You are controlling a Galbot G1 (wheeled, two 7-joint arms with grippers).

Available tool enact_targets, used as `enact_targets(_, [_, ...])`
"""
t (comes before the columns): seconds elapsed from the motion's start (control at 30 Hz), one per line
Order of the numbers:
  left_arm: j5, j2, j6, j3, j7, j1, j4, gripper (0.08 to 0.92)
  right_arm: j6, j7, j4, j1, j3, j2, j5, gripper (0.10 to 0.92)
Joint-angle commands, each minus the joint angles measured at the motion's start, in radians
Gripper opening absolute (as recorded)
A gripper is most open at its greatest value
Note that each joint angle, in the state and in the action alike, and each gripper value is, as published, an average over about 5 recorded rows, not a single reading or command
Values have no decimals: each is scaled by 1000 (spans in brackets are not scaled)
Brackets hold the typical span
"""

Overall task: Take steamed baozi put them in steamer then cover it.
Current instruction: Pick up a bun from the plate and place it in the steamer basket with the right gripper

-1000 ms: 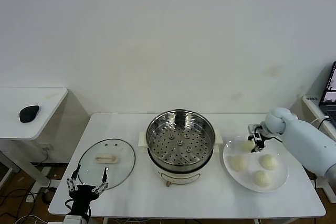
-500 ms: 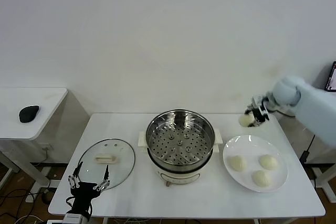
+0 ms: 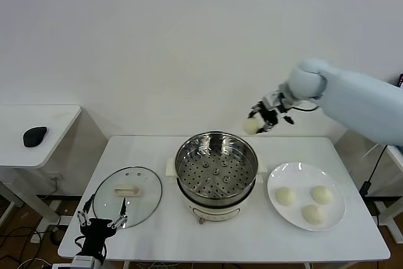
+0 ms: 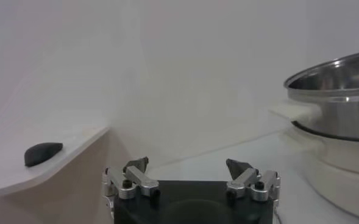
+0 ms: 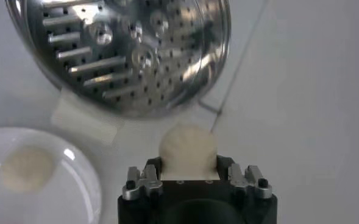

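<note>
My right gripper (image 3: 257, 123) is shut on a cream-white baozi (image 3: 251, 126) and holds it in the air, above and just behind the right rim of the steamer (image 3: 216, 169). The right wrist view shows the baozi (image 5: 188, 149) between the jaws, with the perforated steamer tray (image 5: 121, 52) beyond it. Three more baozi (image 3: 285, 196) lie on the white plate (image 3: 274, 179) to the right of the steamer. The glass cover (image 3: 127, 195) with its cream handle lies flat on the table at the left. My left gripper (image 3: 99, 223) is open and empty at the front left edge, just in front of the cover.
A white side table (image 3: 38, 131) with a dark mouse (image 3: 34, 135) stands at the far left. The steamer's white base and side handle (image 4: 295, 112) show in the left wrist view. The plate also shows in the right wrist view (image 5: 88, 182).
My right gripper has lifted one baozi off the plate and carried it up and to the left, toward the steamer. The plate now holds three. The left arm has barely moved.
</note>
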Motion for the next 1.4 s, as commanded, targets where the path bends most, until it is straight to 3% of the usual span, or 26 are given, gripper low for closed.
enact_targets(0.03, [0, -2, 0, -4, 0, -3, 8, 823, 101, 18, 0, 45, -77, 148, -21, 562])
enact_targets(0.63, [11, -25, -5, -19, -1, 8, 15, 823, 340, 60, -155, -137, -55, 262, -353, 568])
enact_targets(1.0, [12, -28, -3, -19, 0, 2, 15, 823, 396, 83, -238, -192, -24, 271, -425, 610])
enact_targets(1.23, [12, -24, -1, -22, 0, 2, 14, 823, 363, 90, -204, -160, -12, 248, -334, 790])
enact_targets(1.4, [5, -12, 0, -28, 2, 1, 9, 823, 28, -21, -31, -38, -32, 134, -73, 821])
